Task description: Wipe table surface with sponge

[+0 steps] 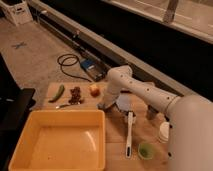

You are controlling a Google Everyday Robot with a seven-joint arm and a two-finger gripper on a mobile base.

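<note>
Tan plank table surface (116, 131) lies below the pincer (103, 105), grip unclear, beside a yellow plastic tub (30, 153)

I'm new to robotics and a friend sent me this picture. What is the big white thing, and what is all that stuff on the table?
The white shape is a robot's one arm, seen from a single camera looking down over its bulky body. At its tip is the gripper, reaching down close to the table surface, a tan wooden top, beside the yellow tub. What it holds, if anything, cannot be seen here. On the wood lie a green vegetable, a dark clump, a small orange-and-white item, a grey-blue sheet, a long white utensil and a small green cup. No sponge can be picked out.
</note>
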